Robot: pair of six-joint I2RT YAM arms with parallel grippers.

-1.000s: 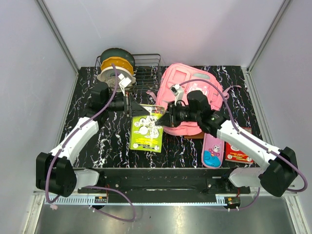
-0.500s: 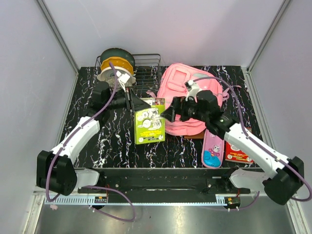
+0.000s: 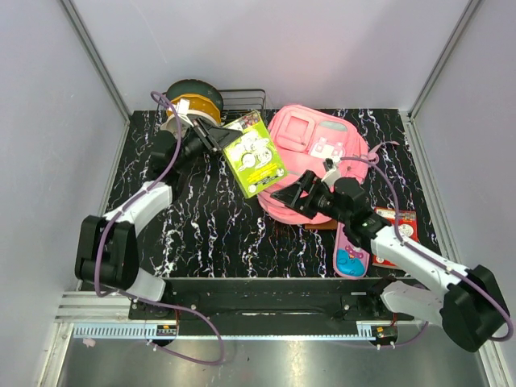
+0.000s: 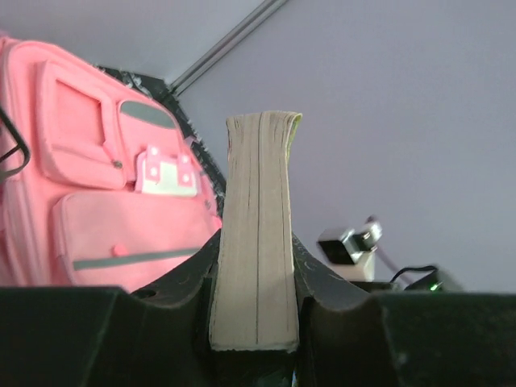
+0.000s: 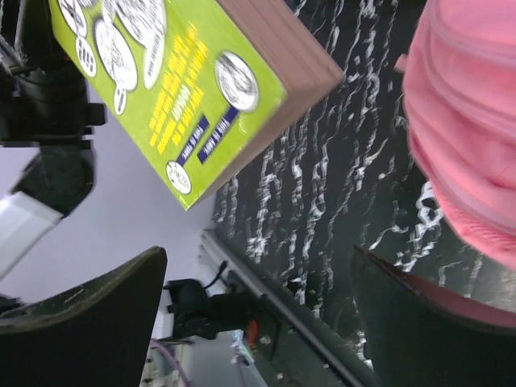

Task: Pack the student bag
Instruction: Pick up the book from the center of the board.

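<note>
Pink fabric marks the student bag [image 3: 310,153], which lies on the tabletop [image 3: 193,234] with its front pockets upward, to the robot's right of the left fingers [image 4: 181,294]. Those fingers are clamped on one end of a green book [image 3: 256,164], held clear of the tabletop. Its long axis runs away from the fingers toward the bag's left flank, and in the top view its free corner overlaps the bag's edge. The right fingers [image 5: 85,322] stand spread with nothing between them, close to the bag's near edge; we cannot tell whether they touch it. We judge the right arm to be nearer the bag and the left arm to be the one carrying the load. The bag's long axis runs from the right fingers away toward the far wall. No open mouth is visible on the bag. We therefore judge that the coming move depends on an opening on the side facing the book.
</note>
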